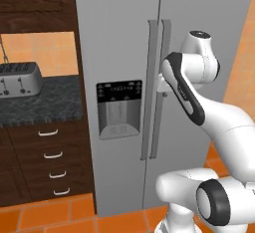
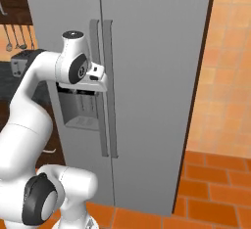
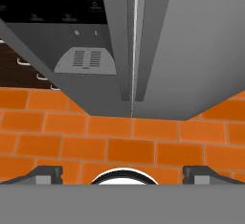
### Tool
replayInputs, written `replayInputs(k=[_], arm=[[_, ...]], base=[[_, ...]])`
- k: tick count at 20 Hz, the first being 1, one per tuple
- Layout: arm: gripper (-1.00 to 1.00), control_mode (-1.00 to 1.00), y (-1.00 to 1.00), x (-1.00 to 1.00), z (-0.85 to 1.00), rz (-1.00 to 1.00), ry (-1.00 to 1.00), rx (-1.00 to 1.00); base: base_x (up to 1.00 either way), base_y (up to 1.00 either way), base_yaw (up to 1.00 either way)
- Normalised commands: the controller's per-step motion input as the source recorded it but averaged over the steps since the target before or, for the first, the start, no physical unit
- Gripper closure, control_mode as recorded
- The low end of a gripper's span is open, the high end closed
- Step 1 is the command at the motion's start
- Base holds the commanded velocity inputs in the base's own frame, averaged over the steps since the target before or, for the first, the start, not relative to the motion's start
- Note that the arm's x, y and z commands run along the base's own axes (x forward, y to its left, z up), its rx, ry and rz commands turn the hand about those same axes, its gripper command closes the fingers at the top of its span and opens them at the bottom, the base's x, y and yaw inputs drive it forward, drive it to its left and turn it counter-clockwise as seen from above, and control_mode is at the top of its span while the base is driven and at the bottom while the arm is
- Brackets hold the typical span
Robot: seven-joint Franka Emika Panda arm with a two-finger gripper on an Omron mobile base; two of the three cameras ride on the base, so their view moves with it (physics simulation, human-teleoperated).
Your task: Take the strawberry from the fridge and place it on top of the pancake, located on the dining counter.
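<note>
Hovering before the tall grey two-door fridge point(image 1: 124, 53) (both doors shut), the white arm's two-finger gripper point(image 3: 122, 173) pointed downward, its jaws spread wide apart, holding nothing.

White glossy arm point(image 1: 219, 122), dark joint caps (rounded), bulbous links.

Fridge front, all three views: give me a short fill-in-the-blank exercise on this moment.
1. Both doors of the fridge are ____.
2. The gripper has its jaws ____, holding nothing.
3. The black dispenser panel sits on the ____ door as seen from the base.
4. The toaster stands on a ____-topped counter.

Missing words: shut; open; left; black
</note>
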Motion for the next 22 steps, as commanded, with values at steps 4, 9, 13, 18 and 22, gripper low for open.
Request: replayInputs(k=[4, 9, 13, 18, 22], arm=[[-1.0, 1.0, 0.0, 0.0, 0.0, 0.0, 0.0, 0.0], [-1.0, 1.0, 0.0, 0.0, 0.0, 0.0, 0.0, 0.0], [-1.0, 1.0, 0.0, 0.0, 0.0, 0.0, 0.0, 0.0], [-1.0, 1.0, 0.0, 0.0, 0.0, 0.0, 0.0, 0.0], [-1.0, -1.0, 0.0, 0.06, 0.0, 0.0, 0.0, 0.0]], base=[[-0.09, -0.21, 0.0], [0.0, -0.28, 0.0], [0.0, -0.09, 0.0], [0.0, 0.0, 0.0], [0.0, 0.0, 0.0]])
